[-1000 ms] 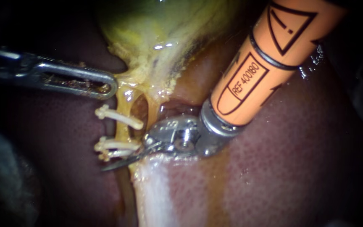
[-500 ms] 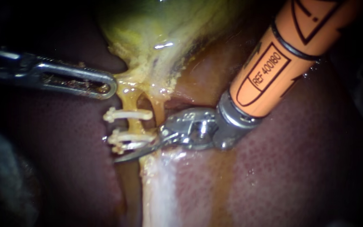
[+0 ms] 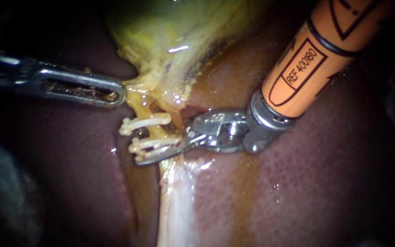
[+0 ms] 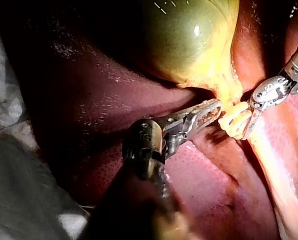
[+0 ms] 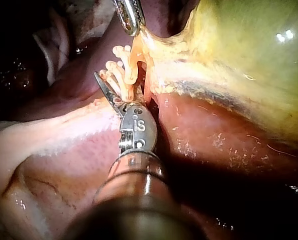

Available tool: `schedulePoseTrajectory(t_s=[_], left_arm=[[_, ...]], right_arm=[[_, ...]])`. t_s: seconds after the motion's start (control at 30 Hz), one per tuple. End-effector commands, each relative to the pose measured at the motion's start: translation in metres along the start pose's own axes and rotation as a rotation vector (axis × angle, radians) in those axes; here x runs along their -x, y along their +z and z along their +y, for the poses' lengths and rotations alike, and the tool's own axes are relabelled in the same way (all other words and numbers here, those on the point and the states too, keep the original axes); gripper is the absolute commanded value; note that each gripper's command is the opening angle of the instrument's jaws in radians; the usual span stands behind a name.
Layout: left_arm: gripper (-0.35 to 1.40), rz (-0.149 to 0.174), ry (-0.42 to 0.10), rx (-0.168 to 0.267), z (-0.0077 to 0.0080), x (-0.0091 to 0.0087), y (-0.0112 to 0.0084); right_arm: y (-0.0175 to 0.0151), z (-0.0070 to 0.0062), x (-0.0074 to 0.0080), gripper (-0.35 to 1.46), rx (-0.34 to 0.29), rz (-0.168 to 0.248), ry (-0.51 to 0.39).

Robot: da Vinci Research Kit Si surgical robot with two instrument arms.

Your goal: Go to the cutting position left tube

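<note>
Maroon liver [image 3: 325, 183] is filling most of the field, and the green-yellow gallbladder [image 3: 174, 27] is lying across the top of it, tapering to a yellow neck. From where I am standing, the right instrument [image 3: 152, 153] is slanting in from the upper right on its orange shaft. Its hand, a pair of thin blades, is standing spread: one blade is lying just under the lower clips [image 3: 154, 144], while the other is hiding behind the clips, so I am not seeing it bite on anything. The left instrument [image 3: 117, 93] is lying in from the left, its hand pressed together on the yellow tissue at the gallbladder's neck. The left tube [image 3: 139, 106] is running down from that neck, crossed by an upper clip [image 3: 145, 122] and then the lower clips, with a short bare stretch showing between them. To my eye the approach is nearly complete, but the blades are sitting low, at the lower clips instead of across the bare stretch. The next move is calling for a slight shift toward the upper clip, until both blades are straddling tube alone. Room is looking tight: clip ends are standing on either side, a second tube [image 3: 174, 116] is running just beside, and liver is lying underneath. Free space is showing only beyond the clips' outer ends.
</note>
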Motion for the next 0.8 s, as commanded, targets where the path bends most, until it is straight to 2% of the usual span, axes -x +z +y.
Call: schedulePoseTrajectory(t_s=[0.03, 0.2, 0.4, 0.53, 0.67, 0.8], left_arm=[[-0.35, 0.0, 0.0, 0.0, 0.0, 0.0, 0.0], [-0.35, 0.0, 0.0, 0.0, 0.0, 0.0, 0.0], [-0.35, 0.0, 0.0, 0.0, 0.0, 0.0, 0.0], [-0.35, 0.0, 0.0, 0.0, 0.0, 0.0, 0.0], [-0.35, 0.0, 0.0, 0.0, 0.0, 0.0, 0.0], [-0.35, 0.0, 0.0, 0.0, 0.0001, 0.0, 0.0]], right_arm=[[0.0, 0.0, 0.0, 1.45, -0.001, 0.0, -0.003], [0.0, -0.0003, 0.0001, 1.45, -0.006, 0.001, 0.002], [0.0007, -0.0017, 0.0003, 1.45, -0.01, -0.056, 0.0], [0.0007, -0.002, 0.0002, 1.45, -0.011, -0.066, -0.073], [0.0007, -0.002, 0.0003, 1.45, -0.001, -0.1, -0.158], [0.0006, -0.002, 0.0003, 1.45, 0.0, -0.116, -0.23]])
